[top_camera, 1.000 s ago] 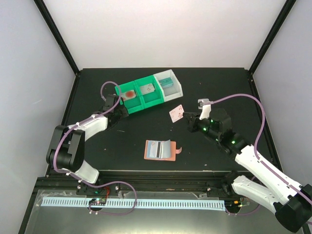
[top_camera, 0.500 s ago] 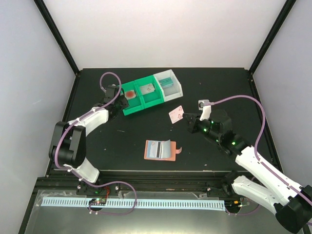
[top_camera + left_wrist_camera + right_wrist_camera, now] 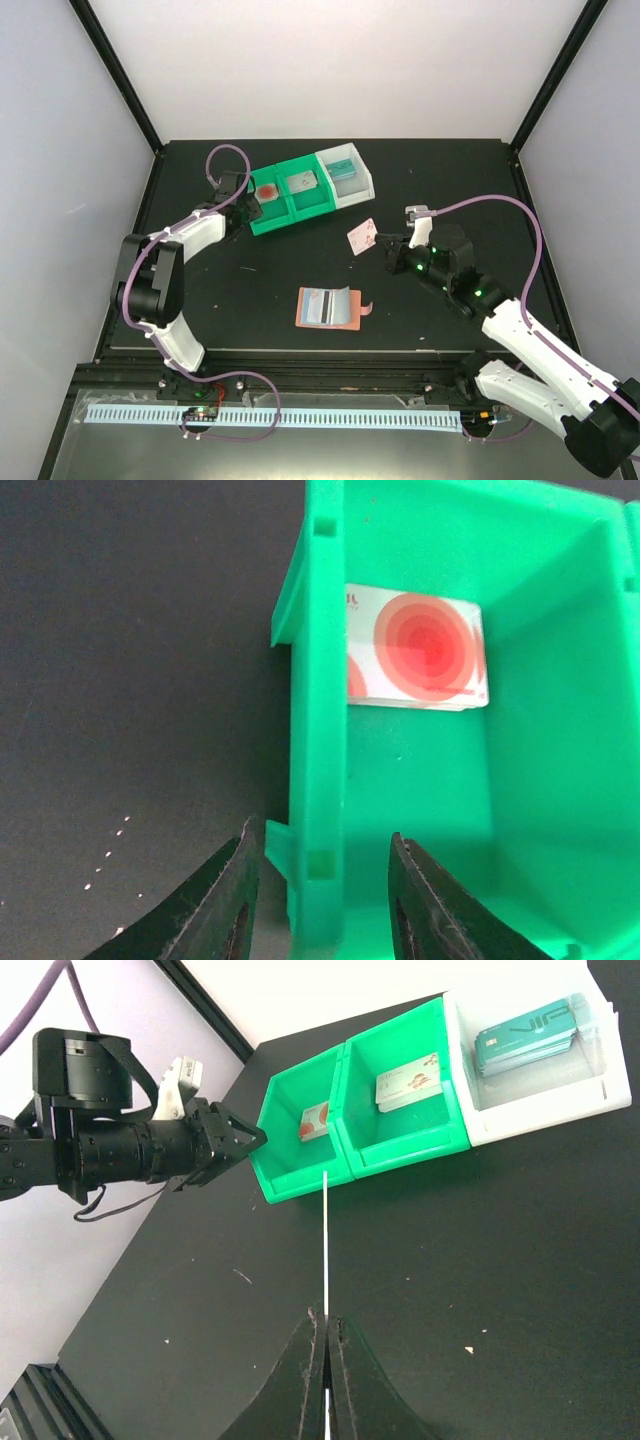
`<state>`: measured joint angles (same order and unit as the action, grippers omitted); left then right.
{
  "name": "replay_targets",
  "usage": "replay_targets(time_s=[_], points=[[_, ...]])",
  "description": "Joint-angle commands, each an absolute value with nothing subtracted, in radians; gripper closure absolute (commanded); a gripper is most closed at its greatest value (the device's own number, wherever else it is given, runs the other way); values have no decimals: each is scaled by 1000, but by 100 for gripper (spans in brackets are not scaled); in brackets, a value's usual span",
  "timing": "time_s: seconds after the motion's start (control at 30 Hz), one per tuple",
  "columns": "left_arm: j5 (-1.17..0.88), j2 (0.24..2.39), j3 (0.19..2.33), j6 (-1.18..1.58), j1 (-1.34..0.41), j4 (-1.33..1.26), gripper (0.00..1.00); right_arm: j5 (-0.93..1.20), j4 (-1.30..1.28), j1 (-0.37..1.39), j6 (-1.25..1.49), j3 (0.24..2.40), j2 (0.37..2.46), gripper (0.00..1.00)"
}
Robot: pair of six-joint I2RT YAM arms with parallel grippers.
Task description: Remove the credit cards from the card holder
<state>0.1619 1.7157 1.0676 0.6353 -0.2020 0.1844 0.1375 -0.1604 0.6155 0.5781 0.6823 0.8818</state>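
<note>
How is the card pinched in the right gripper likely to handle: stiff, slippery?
Likely stiff: the card shows edge-on as a straight line above the right gripper. Probably light and thin, so it may slip or pivot in that narrow pinch.

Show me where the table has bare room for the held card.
Two bare patches of table: right of the white tray, up to the far right corner; and between the green trays and the card holder, left of the held card. It is crowded at the green trays' left end, where the left gripper straddles the wall.
</note>
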Motion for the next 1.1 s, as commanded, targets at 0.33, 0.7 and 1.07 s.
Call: replay_targets(time_s=[0.33, 0.7, 1.07], points=[[164, 1741, 1084, 614, -193, 204, 83, 123, -154, 611, 566, 696, 869, 99], [94, 1633, 985, 634, -206, 173, 93, 124, -151, 612, 580, 688, 854, 99], [48, 1516, 830, 710, -295, 126, 92, 149, -82, 612, 630, 647, 896, 99]])
